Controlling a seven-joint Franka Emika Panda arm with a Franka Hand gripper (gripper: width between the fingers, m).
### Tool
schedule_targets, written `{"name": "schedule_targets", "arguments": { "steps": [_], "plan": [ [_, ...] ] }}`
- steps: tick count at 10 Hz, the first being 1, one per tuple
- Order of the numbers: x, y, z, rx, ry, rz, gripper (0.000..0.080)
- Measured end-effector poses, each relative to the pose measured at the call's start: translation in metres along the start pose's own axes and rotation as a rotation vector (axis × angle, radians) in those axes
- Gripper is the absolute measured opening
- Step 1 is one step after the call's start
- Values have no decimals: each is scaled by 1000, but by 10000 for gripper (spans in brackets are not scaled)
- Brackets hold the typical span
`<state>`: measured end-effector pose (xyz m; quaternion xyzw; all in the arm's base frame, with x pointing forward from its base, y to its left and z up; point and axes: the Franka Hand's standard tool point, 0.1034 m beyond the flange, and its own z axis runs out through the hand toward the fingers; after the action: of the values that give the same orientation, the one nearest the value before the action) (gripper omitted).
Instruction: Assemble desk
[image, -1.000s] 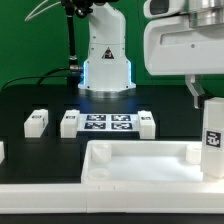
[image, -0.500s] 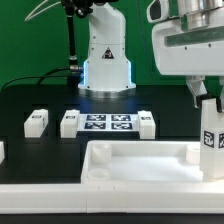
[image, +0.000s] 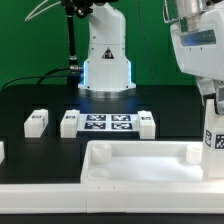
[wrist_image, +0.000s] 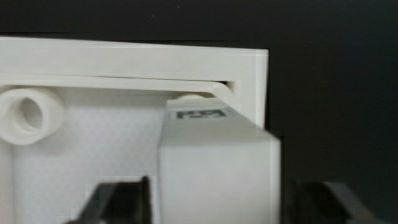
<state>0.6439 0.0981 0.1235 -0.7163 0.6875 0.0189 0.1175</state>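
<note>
Tabletop (image: 140, 150) of the desk is seen across the lower part of the exterior view, lying flat with its raised rim upward. At its corner near the right edge of the frame, 1 leg (image: 212, 140) stands upright between the fingers of the gripper (image: 210, 100), which is opening around it. Compared with 1 second ago, the hand has been turned about its vertical axis and the tag on the leg has shifted a little. The height is almost unchanged, so the leg is probably being screwed into that corner.

3 loose legs (image: 36, 122) (image: 69, 123) (image: 146, 124) are left beside the marker board (image: 108, 123) in the middle of the frame. Only black-and-white tags are found on the legs and the board. No brand or readable writing is seen, and the tag in the wrist view is blurred.
</note>
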Motion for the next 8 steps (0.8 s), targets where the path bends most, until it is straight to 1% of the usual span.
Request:
{"name": "schedule_targets", "arguments": {
  "steps": [1, 2, 3, 4, 5, 8],
  "plan": [
    [0, 0, 0, 0, -1, -11, 554],
    [0, 0, 1, -3, 8, -161, 630],
    [-1, 1, 3, -12, 16, -393, 630],
    [-6, 2, 6, -24, 8, -533, 643],
    [-13, 3, 8, -27, 3, -603, 643],
    [-10, 3, 7, -28, 2, -797, 649]
  ]
}}
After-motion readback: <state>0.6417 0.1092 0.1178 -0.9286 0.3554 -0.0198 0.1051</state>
